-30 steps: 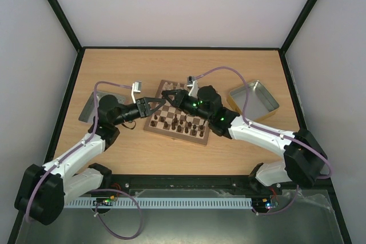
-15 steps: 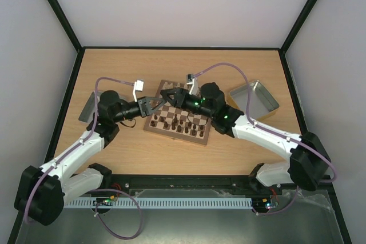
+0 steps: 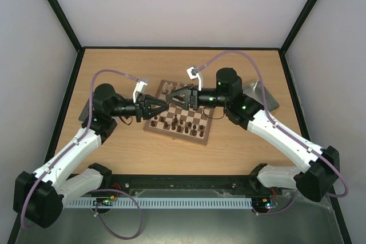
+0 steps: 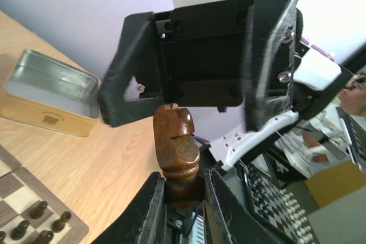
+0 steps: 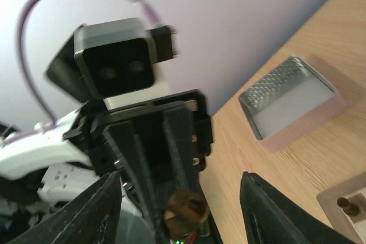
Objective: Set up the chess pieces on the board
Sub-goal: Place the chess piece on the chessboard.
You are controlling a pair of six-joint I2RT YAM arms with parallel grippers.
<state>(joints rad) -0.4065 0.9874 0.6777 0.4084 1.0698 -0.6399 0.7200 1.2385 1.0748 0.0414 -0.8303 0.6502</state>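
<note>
Clamps dark knight [image 4: 176, 152] in left gripper [image 4: 180, 186]; meets right gripper [image 3: 172, 100], spread wide, just ahead; board [image 3: 177, 136] edge below; tray [image 3: 267, 98] behind right gripper.

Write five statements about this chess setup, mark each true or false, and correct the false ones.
1. The left gripper is clamped on a brown chess piece. True.
2. The right gripper is shut on a cream piece. False: its jaws are spread wide and hold nothing.
3. Dark pieces stand on the board. True.
4. The board sits inside a metal tray. False: it lies on the table, with a metal tray off to one side and another off to the other.
5. The two grippers point at each other above the board. True.
</note>
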